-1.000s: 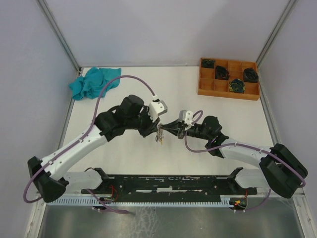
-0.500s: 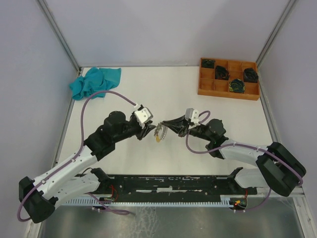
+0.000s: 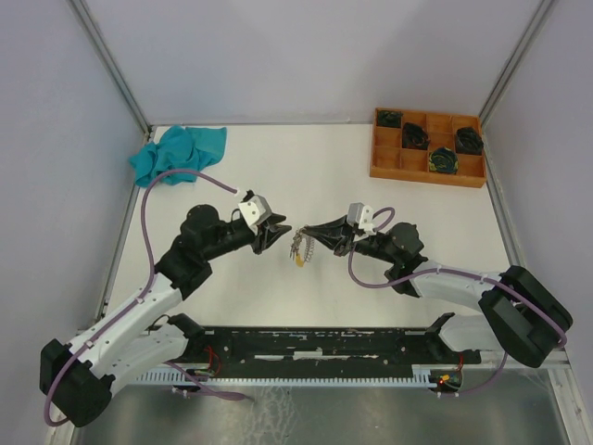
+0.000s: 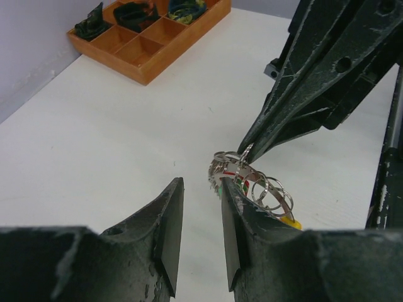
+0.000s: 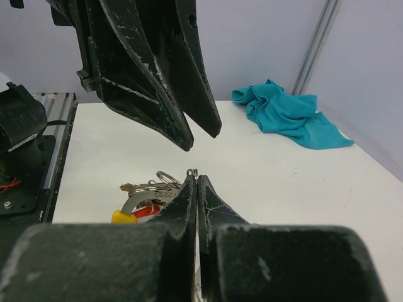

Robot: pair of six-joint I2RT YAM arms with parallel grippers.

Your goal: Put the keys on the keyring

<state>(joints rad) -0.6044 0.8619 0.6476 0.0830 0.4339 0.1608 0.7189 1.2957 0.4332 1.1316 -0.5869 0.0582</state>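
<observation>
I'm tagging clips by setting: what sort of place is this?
Probably a robotics lab cell: pale lilac panel walls, aluminium corner posts, two black-and-white robot arms on a black base rail.

A white table (image 3: pixel 278 176) is enclosed by pale grey walls. A crumpled teal cloth (image 3: pixel 178 155) lies at its far left corner. At the far right corner sits an orange wooden tray (image 3: pixel 417 177) divided into small compartments, several of which hold black round coils (image 3: pixel 443 161) with green marks.
</observation>
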